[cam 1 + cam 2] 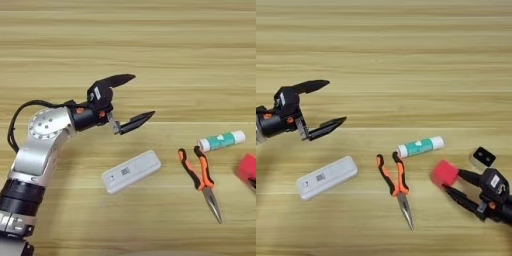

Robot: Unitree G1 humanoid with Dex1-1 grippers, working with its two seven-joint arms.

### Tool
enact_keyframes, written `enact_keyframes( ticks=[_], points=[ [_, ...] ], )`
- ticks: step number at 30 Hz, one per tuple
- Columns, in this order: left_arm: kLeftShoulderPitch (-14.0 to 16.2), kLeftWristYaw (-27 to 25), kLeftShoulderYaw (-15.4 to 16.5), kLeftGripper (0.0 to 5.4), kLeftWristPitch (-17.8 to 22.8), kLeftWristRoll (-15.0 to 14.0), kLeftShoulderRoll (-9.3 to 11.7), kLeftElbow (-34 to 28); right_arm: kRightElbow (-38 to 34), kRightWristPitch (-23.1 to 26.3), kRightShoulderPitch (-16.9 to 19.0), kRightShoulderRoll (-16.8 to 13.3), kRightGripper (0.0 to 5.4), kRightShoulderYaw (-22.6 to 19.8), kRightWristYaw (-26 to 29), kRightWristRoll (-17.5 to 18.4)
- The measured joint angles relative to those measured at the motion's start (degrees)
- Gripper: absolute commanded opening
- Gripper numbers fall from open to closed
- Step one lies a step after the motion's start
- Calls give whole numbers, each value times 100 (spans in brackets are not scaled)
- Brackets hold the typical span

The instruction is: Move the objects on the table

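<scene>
Two grippers share the wooden table (150, 40), one at each side. On the left, the left gripper (136, 98) hangs above the bare wood with its two black fingers spread wide and nothing between them; its silver forearm runs down to the lower left corner of the left eye view. Just below and to the right of it lies a white rectangular device (131, 171) with a small label on its face, set at a slant and apart from the fingers. Further right rest orange-and-black needle-nose pliers (396, 185), handles toward the far side and tip pointing to the near edge. Just beyond their handles lies a white tube with a green label (420, 146), tilted slightly. To the right of the pliers, the small red cube (444, 173) sits between the fingertips of the right gripper (452, 181), which reaches in from the lower right and grasps it low over the table. The smaller black block with a white mark (484, 156) lies flat on the wood just above that gripper, near the right edge.
</scene>
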Motion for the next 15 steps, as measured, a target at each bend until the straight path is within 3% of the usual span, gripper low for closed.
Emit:
enact_keyframes(
  ticks=[12,15],
  points=[
    [-11,-4,36,540,-17,-6,-2,34,68,-115,-1,-4,229,76,28,-4],
    [-12,-5,35,540,-68,-6,-7,51,82,-111,11,-28,277,99,53,-8]
  ],
)
